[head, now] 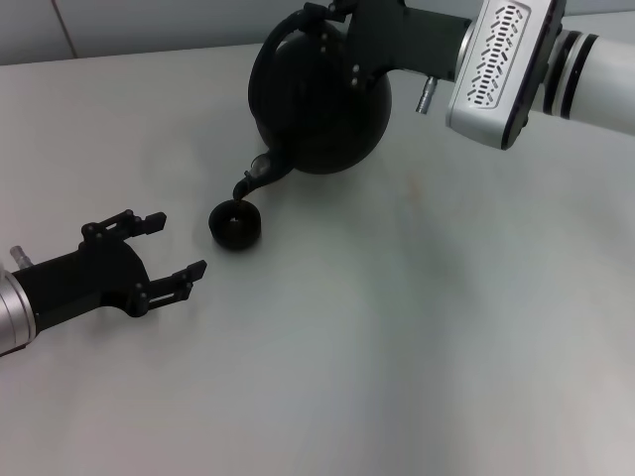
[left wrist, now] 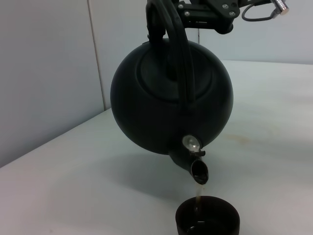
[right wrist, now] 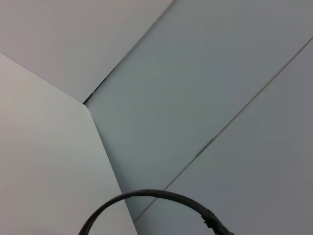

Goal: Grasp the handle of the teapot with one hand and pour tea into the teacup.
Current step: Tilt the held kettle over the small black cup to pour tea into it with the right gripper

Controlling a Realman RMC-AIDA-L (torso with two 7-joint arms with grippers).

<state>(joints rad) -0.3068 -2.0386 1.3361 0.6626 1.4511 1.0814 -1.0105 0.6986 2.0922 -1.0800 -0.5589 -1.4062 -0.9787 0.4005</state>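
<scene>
Above the teacup (head: 235, 223), the right gripper (head: 342, 25), clenched on the handle (left wrist: 177, 58), tips the teapot (head: 319, 99); overtilting risks overflow; the left gripper (head: 171, 250) idles, fingers spread.

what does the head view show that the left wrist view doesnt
Only the head view shows the left gripper, jaws open, hovering above the table beside the teacup, and the right arm reaching in.

Only the left wrist view shows tea streaming from the spout into the cup.

Both show the tilted teapot held by its handle over the teacup.
</scene>
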